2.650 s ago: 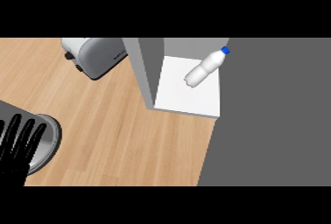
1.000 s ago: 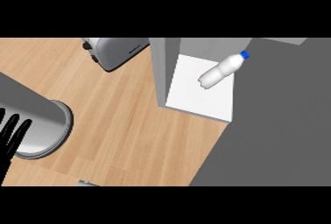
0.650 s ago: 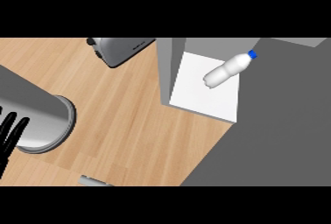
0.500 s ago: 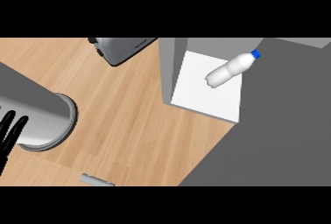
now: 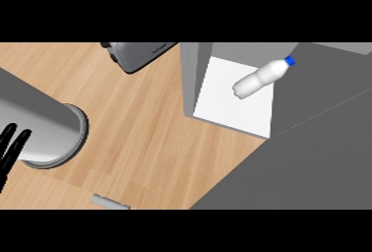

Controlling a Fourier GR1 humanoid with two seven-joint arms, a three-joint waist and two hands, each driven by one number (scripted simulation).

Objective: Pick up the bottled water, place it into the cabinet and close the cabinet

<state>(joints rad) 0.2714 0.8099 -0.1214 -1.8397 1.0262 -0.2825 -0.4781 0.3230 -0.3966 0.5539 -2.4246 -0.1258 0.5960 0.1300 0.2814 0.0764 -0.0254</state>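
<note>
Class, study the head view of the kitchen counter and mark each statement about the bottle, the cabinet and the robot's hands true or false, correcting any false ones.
1. The bottled water lies on its side on the white floor of the cabinet. True.
2. The bottle's cap is red. False: it is blue.
3. The left hand shows at the view's left edge, in front of a grey cylinder. True.
4. The right hand is curled round the bottle. False: no hand touches the bottle, and the right hand is out of view.
5. The counter is wooden. True.
</note>
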